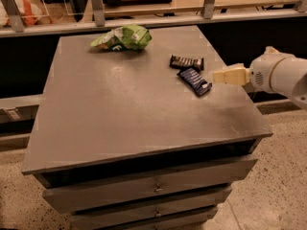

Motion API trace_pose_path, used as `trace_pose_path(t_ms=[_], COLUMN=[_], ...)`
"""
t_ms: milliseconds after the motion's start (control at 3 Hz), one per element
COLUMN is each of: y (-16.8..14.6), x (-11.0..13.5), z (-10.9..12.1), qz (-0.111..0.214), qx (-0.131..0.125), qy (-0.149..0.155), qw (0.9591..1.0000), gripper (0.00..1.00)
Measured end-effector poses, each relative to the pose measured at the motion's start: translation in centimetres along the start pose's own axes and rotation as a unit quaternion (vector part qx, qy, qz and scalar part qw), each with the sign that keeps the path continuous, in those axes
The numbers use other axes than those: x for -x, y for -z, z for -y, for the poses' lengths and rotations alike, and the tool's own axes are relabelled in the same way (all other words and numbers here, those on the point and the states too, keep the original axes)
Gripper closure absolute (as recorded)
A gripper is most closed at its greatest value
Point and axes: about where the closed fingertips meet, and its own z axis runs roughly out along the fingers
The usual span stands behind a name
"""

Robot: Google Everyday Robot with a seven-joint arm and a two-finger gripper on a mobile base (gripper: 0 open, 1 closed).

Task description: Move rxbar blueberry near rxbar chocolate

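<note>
Gripper (216, 75) by right edge of table (120, 119), pointing left. Open or closed: cannot tell. Nothing seen in it. Rxbar blueberry (194, 80) just left of gripper, long side slanting far-left to near-right. Rxbar chocolate (186, 62) just beside it, far side.

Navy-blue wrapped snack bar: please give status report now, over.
Pale two-finger gripper just right of navy-blue wrapped snack bar, not gripping it. Bar flat, beside dark brown-black wrapped bar. Green chip bag far back, not in way.
</note>
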Motion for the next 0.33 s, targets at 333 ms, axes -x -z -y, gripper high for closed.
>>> trace_pose_path(t_ms=[333], y=[0.98], x=[-0.49], z=[1.40], qz=[0.000], qx=[-0.012], qy=[0.007], qw=[0.9999], gripper=[0.00])
